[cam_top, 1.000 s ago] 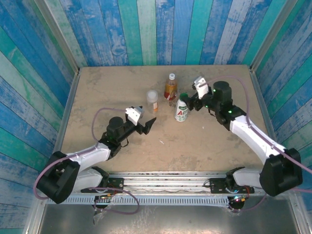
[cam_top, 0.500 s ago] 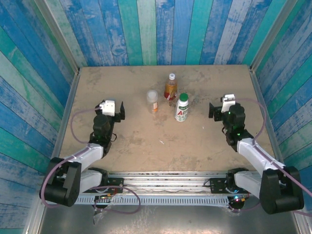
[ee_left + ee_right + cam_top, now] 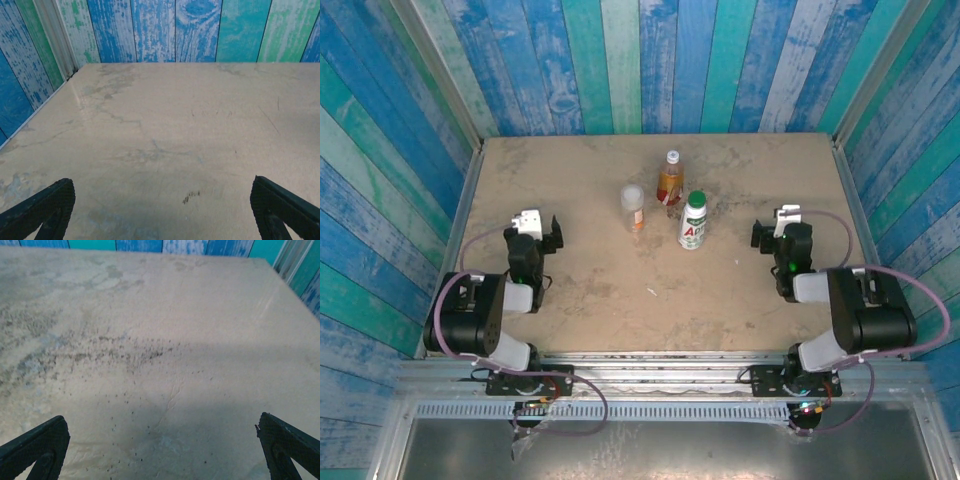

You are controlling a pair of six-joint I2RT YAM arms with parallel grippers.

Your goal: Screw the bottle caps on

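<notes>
3 bottles (image 3: 693,228) capped, 1 holds amber liquid (image 3: 669,183)

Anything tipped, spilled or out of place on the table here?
Nothing much: the three bottles stand upright with caps on, no spill. One small pale speck lies loose on the table in front of them.

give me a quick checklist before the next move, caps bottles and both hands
1. Green cap on the white-labelled bottle: ok, seated on the neck.
2. Small pale cap on the amber bottle: ok.
3. Wide whitish cap on the short clear bottle: ok.
4. Caps screwed fully tight: cannot tell.
5. All three bottles upright: ok.
6. Left hand and right hand open, empty, apart from the bottles: ok.
</notes>
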